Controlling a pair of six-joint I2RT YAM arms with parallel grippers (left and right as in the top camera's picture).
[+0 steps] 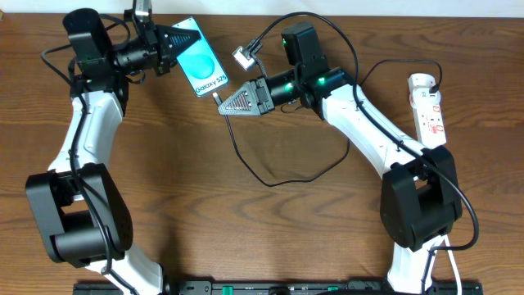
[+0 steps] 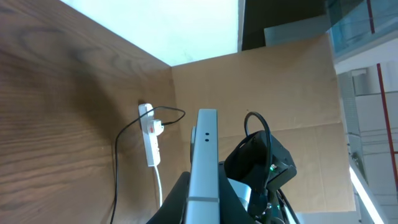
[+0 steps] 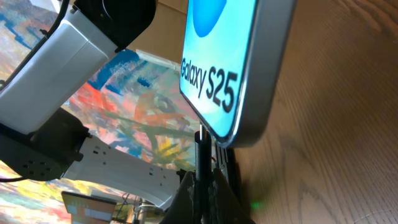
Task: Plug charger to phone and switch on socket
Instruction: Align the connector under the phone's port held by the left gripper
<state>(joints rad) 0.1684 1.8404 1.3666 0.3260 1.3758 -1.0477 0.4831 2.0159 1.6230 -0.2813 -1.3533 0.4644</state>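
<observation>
The left hand (image 1: 185, 39) is clamped on the top end of the phone (image 1: 205, 70), its black wedge-shaped fingers pressed against the thin slab and holding it tilted above the desk (image 1: 246, 238). The phone's glossy cyan screen faces up, with a paler oval and dark "Galaxy S25" lettering. From the left wrist it shows edge-on as a narrow silvery strip with rounded corners.

The right hand (image 1: 228, 102) is closed on the charger (image 3: 201, 148) — its fingers pinch the small, stiff black plug, which stands straight up between them in the right wrist view. The plug's tip reaches the rounded lower edge of the phone. Whether it sits in the port cannot be told from these views. Behind the hand, the thin black cable drops to the desk and lies in a wide, loose loop between the two arms.

The socket (image 1: 427, 102) lies flat near the right edge of the desk, well apart from the phone. It is a narrow white plastic strip with a rounded end and small red marks on its face — a plug is seated in it, and a white cord trails from one end. The desk is matte brown wood with long, streaky grain.
</observation>
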